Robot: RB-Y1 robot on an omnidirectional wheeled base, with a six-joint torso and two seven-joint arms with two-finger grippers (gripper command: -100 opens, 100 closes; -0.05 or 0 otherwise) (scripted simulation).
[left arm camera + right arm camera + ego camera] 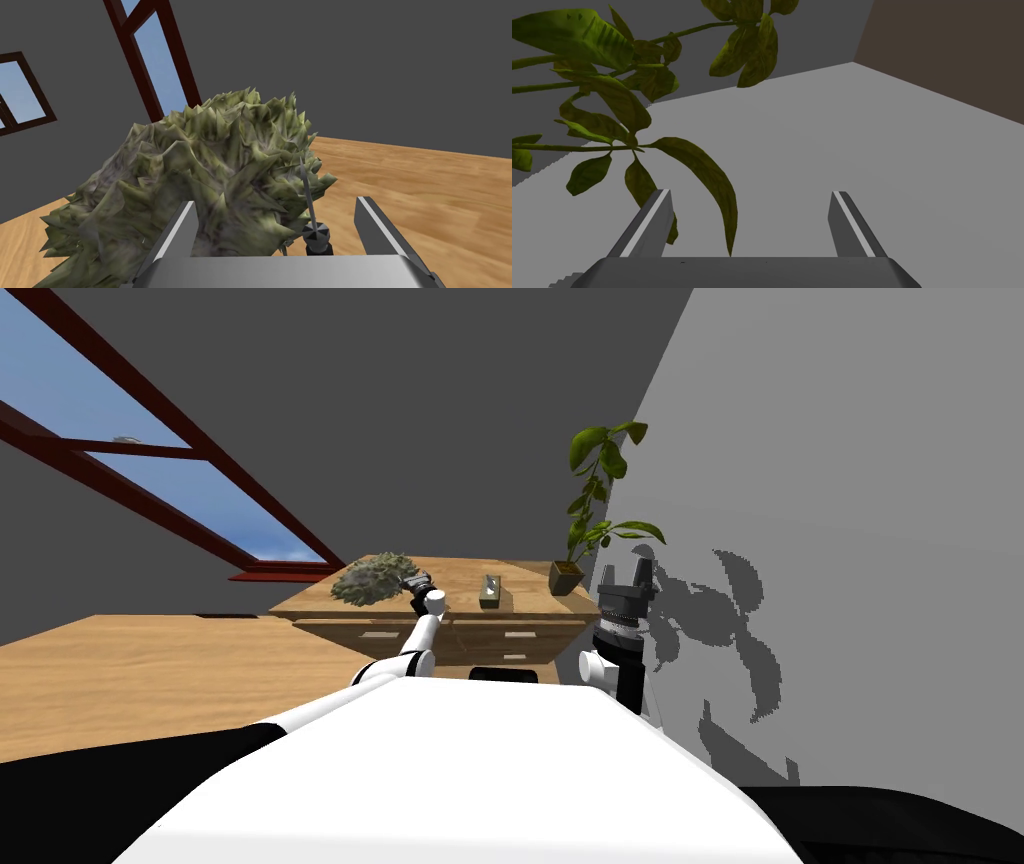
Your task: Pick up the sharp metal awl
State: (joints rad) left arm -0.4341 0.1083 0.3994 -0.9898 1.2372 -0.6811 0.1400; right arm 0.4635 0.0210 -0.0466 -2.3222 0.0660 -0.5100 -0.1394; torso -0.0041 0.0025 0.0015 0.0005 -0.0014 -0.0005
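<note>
The grasp approach is in hand: the left gripper stands released, its fingers either side of the awl, which sits just beside the spiky green clump. Next, I judge, it should centre on the thin shaft, then close gently. The right gripper, well apart from the clump, is also released.

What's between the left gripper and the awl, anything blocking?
Nothing visible stands between them. The awl stands between the open fingers of the left gripper, off centre. The spiky green clump crowds in right beside the awl, towards the farther finger. I cannot tell whether they touch.
</note>
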